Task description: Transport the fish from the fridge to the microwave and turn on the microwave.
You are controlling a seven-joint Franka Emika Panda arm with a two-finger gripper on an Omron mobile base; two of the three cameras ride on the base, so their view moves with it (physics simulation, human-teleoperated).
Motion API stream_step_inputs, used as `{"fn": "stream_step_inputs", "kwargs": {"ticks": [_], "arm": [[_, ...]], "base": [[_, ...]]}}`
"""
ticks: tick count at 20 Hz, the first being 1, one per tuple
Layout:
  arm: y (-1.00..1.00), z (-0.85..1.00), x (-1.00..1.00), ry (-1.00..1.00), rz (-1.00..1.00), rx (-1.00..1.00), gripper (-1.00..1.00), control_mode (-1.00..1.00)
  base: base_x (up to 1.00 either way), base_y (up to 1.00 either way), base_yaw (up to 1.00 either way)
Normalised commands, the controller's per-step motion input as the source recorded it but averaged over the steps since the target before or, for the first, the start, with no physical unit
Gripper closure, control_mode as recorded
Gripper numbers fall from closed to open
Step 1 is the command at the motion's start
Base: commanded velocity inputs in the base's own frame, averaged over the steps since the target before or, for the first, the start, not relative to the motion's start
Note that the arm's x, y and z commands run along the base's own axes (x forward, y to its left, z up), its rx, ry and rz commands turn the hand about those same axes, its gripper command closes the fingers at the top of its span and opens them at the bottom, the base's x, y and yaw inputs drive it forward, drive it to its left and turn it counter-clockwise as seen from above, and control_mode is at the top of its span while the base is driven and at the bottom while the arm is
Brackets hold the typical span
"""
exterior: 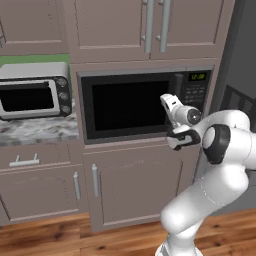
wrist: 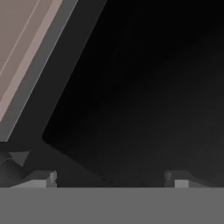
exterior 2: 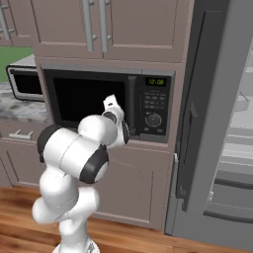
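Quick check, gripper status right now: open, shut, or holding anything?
Gripper: jaws open wide, nothing between them, facing the closed microwave door.

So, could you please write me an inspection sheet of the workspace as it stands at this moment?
Surface: marble counter left of the microwave, bearing the toaster oven.
Job's things: microwave, door shut, green display lit; fridge, door open, pale shelves showing; fish: nothing seen.
Clutter: silver toaster oven on the counter, door shut.
Grippers: gripper open, fingertips wide apart, nothing between them, facing the microwave's dark window close up.
Cables: nothing seen.
Surroundings: brown cabinets above and below the microwave, drawer under the counter, wooden floor.
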Motion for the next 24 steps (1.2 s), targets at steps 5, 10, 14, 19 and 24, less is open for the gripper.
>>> {"fn": "stream_step_inputs", "kwargs": {"ticks": [5,10,14,19,24], "arm": [[0.05,0.22,-0.31,0.14,0.0,0.0,-1.0,-1.0],[0.23,0.22,-0.33,0.24,0.0,0.0,-1.0,-1.0],[0.12,0.3,-0.27,0.12,0.0,0.0,-1.0,-1.0],[-0.09,0.16,-0.34,-0.04,0.0,-0.03,-1.0,-1.0],[-0.1,-0.02,-0.42,-0.07,0.0,-0.02,-1.0,-1.0]], "base": [[0.0,0.0,0.0],[0.0,0.0,0.0],[0.0,0.0,0.0],[0.0,0.0,0.0],[0.0,0.0,0.0]]}}
